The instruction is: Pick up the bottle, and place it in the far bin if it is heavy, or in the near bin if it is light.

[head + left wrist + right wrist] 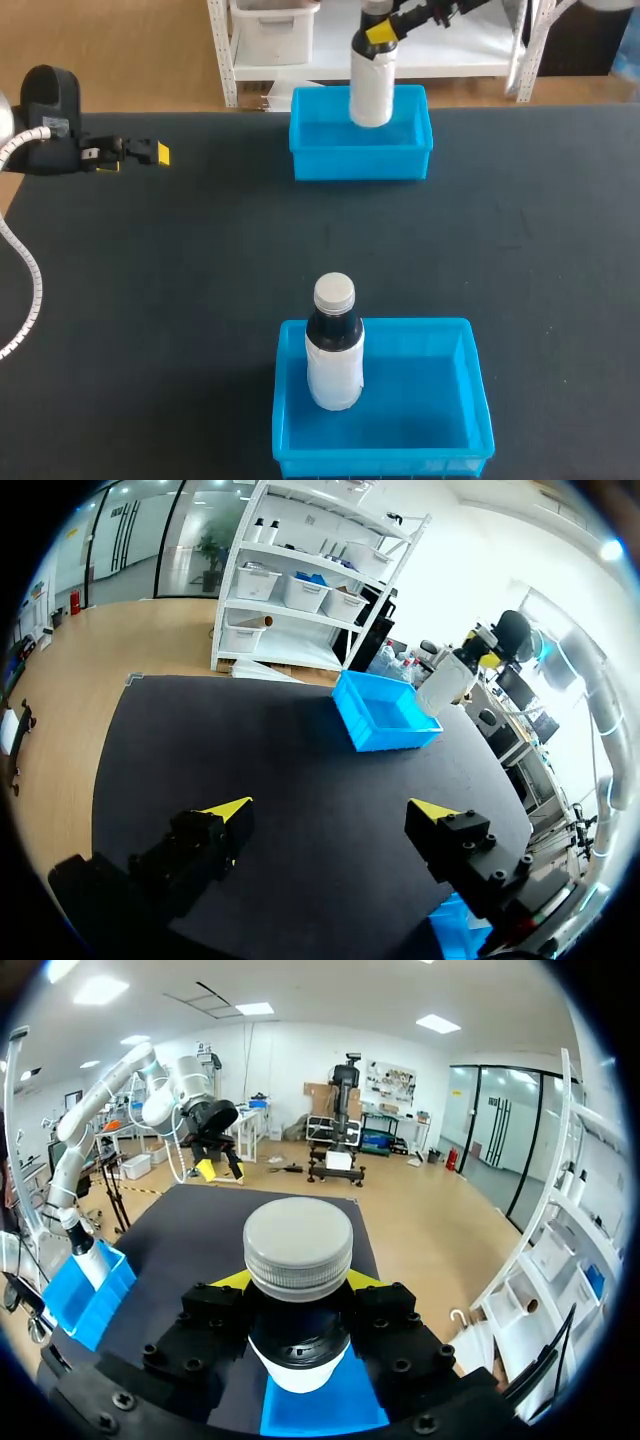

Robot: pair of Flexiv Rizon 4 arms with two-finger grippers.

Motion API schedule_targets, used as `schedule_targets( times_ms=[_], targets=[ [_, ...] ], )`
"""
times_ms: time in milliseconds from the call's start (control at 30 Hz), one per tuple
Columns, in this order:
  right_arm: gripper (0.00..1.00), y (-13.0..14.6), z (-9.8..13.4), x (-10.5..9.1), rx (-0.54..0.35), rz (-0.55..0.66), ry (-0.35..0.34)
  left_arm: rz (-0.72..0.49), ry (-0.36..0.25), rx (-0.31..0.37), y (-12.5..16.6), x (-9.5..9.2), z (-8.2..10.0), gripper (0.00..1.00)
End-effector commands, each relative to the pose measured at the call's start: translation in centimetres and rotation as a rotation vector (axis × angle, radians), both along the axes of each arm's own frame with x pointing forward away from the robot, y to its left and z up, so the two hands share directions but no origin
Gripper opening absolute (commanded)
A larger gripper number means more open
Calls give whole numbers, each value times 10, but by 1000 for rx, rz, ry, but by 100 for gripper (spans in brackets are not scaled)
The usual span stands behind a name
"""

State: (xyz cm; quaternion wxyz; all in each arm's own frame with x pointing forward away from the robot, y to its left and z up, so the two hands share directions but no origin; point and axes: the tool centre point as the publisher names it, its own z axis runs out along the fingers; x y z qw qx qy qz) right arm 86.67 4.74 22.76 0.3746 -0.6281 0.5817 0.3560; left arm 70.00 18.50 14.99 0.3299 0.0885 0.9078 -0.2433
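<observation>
Bottle [370, 90] over the far bin [360, 165] in the head view, gripped at the neck by the right gripper [380, 33], one yellow tip pressed against each side. Long axis vertical, white-labelled body hanging down, base inside the far bin's outline; contact with the floor not discernible. No other contents visible in the far bin. Well in front of the far bin, the near bin [380, 462], holding a second bottle [333, 350] upright against its left wall, grey cap up. Off to the left of the far bin, the left gripper [150, 153] above the dark table [200, 280], holding nothing. From the left wrist view, left gripper [330, 810] with fingers spread wide and only bare tabletop between them; ahead, the far bin [395, 742] with the bottle [445, 685] at its far side under the right gripper [485, 655]. From the right wrist view, right gripper [298, 1280] closed on the bottle [298, 1245] from both sides, grey cap toward the camera, blue of the far bin [320, 1410] directly beneath. Off to the left of the far bin, the near bin [60, 1305] with the second bottle [92, 1260] standing in it.
</observation>
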Motion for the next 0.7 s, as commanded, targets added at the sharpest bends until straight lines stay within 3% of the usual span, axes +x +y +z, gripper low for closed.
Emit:
schedule_targets(
  times_ms=[33, 700],
  targets=[
    [0, 11, -5, 24, -4, 140, 83, 0, 0, 0, 0, 0, 0, 100],
    [0, 38, -40, 38, -5, 178, 115, 0, 0, 0, 0, 0, 0, 100]
  ],
)
